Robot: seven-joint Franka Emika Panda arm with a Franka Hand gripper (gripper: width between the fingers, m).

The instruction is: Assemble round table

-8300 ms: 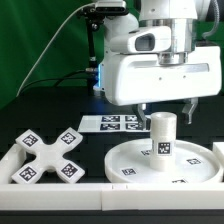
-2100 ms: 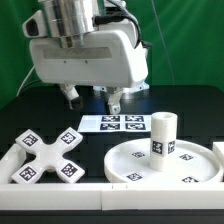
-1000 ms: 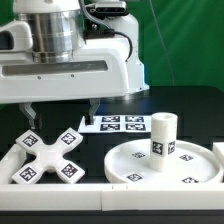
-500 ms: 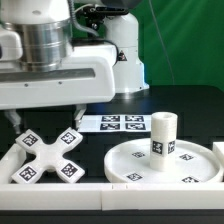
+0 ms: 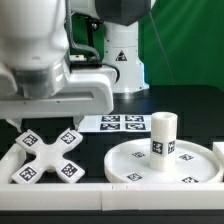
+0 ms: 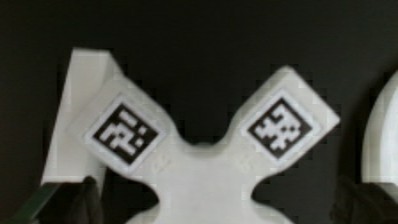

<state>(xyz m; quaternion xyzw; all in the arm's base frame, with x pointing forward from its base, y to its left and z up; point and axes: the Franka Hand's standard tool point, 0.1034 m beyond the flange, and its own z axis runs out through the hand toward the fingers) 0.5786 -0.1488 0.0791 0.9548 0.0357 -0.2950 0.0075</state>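
Observation:
The X-shaped cross base (image 5: 45, 156) lies flat at the exterior view's left, tags up. My gripper (image 5: 45, 122) hangs right above it, mostly hidden behind the arm's white body. In the wrist view the cross base (image 6: 205, 160) fills the picture, and my gripper (image 6: 222, 205) stands open with one dark finger (image 6: 68, 200) on each side of the cross's centre, not touching it. The short post (image 5: 161, 135) stands upright on the round disc (image 5: 190, 172) at the exterior view's right.
The marker board (image 5: 120, 123) lies behind the parts. White border rails run along the front (image 5: 70, 192) and around the left side. The disc's rim shows at the wrist view's edge (image 6: 390, 120). A green backdrop stands behind.
The arm has moved from above the disc and post to the exterior view's left, over the cross base. The disc and post have turned; the cross base has not moved.

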